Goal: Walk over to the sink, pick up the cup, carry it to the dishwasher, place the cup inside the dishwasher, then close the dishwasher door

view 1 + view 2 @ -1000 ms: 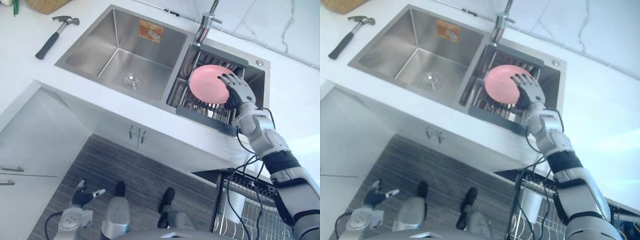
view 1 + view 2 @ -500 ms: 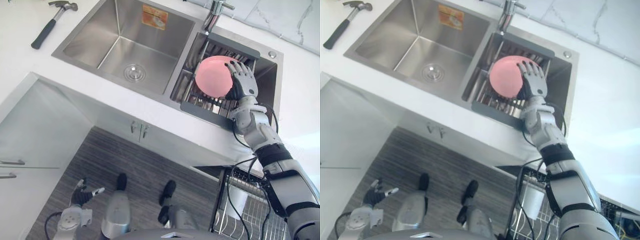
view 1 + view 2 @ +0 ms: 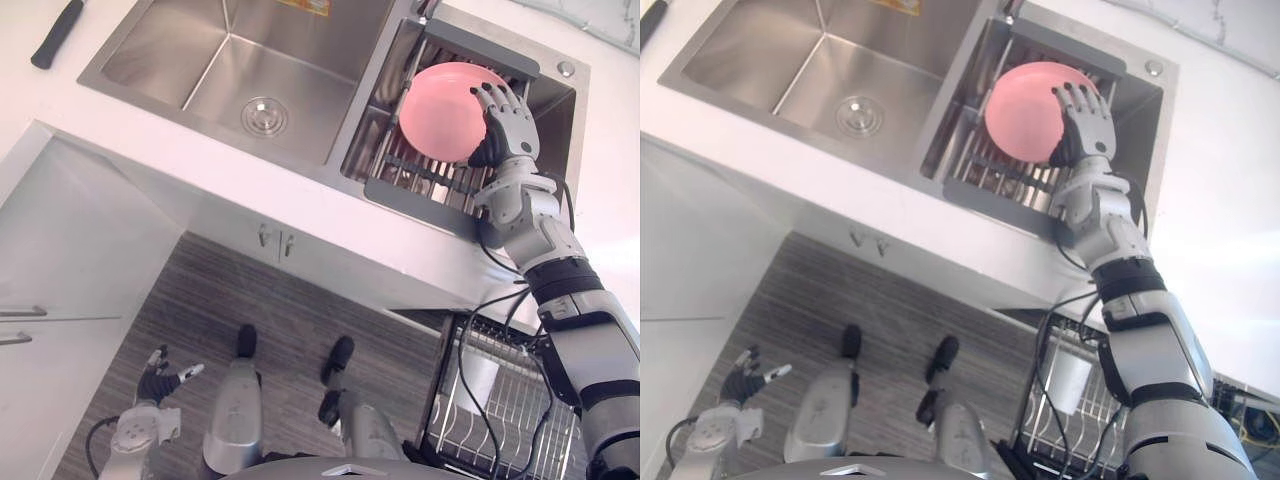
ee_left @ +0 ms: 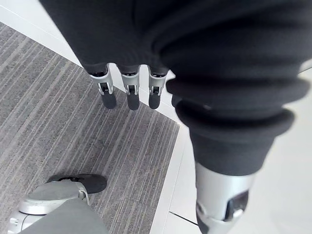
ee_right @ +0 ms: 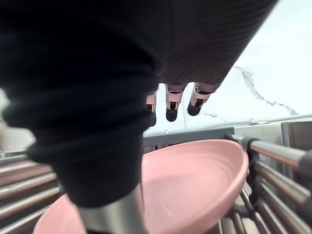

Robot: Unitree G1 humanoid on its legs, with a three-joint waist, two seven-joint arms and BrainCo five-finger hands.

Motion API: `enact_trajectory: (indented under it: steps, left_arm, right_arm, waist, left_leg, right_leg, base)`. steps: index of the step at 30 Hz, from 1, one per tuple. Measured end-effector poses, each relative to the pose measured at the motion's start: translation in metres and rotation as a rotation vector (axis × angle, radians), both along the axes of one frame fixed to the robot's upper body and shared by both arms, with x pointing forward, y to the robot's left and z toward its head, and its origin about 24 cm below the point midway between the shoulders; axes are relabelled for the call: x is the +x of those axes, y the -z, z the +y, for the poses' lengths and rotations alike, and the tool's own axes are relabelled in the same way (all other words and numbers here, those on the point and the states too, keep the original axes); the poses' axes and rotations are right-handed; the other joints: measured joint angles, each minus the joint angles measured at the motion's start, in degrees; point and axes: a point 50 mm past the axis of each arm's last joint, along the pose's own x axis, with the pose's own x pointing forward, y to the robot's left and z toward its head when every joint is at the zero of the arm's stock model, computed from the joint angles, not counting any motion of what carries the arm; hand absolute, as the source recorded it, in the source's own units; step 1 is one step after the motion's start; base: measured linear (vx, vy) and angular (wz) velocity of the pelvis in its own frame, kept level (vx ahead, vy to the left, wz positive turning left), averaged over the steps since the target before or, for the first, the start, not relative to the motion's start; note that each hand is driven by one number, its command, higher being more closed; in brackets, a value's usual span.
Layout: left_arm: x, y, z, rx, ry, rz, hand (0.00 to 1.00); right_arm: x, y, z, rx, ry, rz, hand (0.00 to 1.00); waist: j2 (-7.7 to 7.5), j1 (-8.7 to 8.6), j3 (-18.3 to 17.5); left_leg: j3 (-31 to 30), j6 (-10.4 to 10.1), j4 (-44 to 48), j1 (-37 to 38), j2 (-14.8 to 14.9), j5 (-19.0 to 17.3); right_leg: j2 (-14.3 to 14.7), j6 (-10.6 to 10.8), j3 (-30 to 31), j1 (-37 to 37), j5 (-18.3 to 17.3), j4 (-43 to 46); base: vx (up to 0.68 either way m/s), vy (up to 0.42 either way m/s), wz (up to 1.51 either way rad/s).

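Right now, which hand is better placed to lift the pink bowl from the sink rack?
Right. The right hand lies against the pink bowl in the rack; the left hand hangs low over the floor, away from it.

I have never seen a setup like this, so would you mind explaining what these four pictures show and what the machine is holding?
This is a two-legged robot with two arms that end in hands. The two wide pictures come from cameras on its head, looking down. The two close ones come from cameras on its wrists.

Below it is a white worktop with a steel double sink. In the right basin a pink bowl leans on a metal rack. The right hand lies over the bowl's rim with its fingers nearly straight, so a firm grip is not evident. The left hand hangs low over the grey floor, relaxed and holding nothing. At the lower right stands a wire dish basket.
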Motion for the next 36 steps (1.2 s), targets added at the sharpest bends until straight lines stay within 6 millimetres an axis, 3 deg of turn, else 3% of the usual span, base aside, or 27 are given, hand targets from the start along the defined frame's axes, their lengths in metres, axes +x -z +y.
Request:
enact_trajectory:
  steps: [5,13,22,28,31,36]
  left_arm:
    - [0.0,-0.001,0.0,-0.001,0.0,-0.004,0.0]
    - [0.005,-0.006,0.001,-0.003,0.023,-0.014,0.0]
    - [0.005,-0.007,0.004,0.006,0.018,-0.015,0.0]
    - [0.008,-0.009,0.005,0.012,0.022,-0.025,0.0]
    - [0.011,-0.011,0.007,0.019,0.025,-0.039,0.0]
    - [0.013,-0.014,0.008,0.035,0.022,-0.065,0.0]
  right_arm:
    - [0.001,0.004,0.0,-0.021,-0.026,0.075,0.0]
    - [0.001,0.007,-0.001,-0.03,-0.035,0.128,0.0]
    - [0.001,0.003,0.0,-0.08,0.002,0.049,0.0]
    - [0.003,-0.013,0.0,-0.142,0.067,-0.064,0.0]
    - [0.005,-0.035,0.004,-0.148,0.073,-0.139,0.0]
    - [0.006,-0.054,0.003,-0.138,0.109,-0.203,0.0]
  waist:
    - [0.07,0.47,0.63]
    - [0.08,0.68,0.78]
    - [0.45,1.18,1.31]
    - [0.53,1.2,2.6]
    - [0.61,0.81,2.93]
    - [1.28,0.76,3.6]
  left_leg:
    - [-0.1,0.04,0.17,0.15,0.0,0.46]
    - [-0.28,0.68,4.03,-0.93,0.47,-2.42]
    - [-0.37,0.17,4.01,-1.59,1.12,-2.13]
    - [-0.39,0.15,4.06,-2.74,1.03,-1.82]
    - [0.03,-0.21,3.99,-4.51,1.07,-0.97]
    - [0.11,-0.25,2.5,-5.4,1.05,1.09]
  right_leg:
    - [0.0,-0.41,-0.08,0.2,0.47,0.01]
    - [0.23,-0.33,0.09,1.11,0.55,0.02]
    - [0.89,-0.33,-0.06,0.61,0.25,0.01]
    - [0.81,-0.35,-0.13,-0.34,-0.12,-0.01]
    - [0.64,-0.54,-0.21,-2.81,-0.12,-0.02]
    - [0.61,-0.46,-0.2,-4.47,-0.2,-0.21]
  base:
    - [0.02,0.003,0.01]
    - [0.0,0.003,0.0]
    - [0.0,0.0,0.0]
    - [-0.02,-0.002,0.0]
    - [-0.1,-0.011,-0.08]
    - [-0.09,-0.022,-0.02]
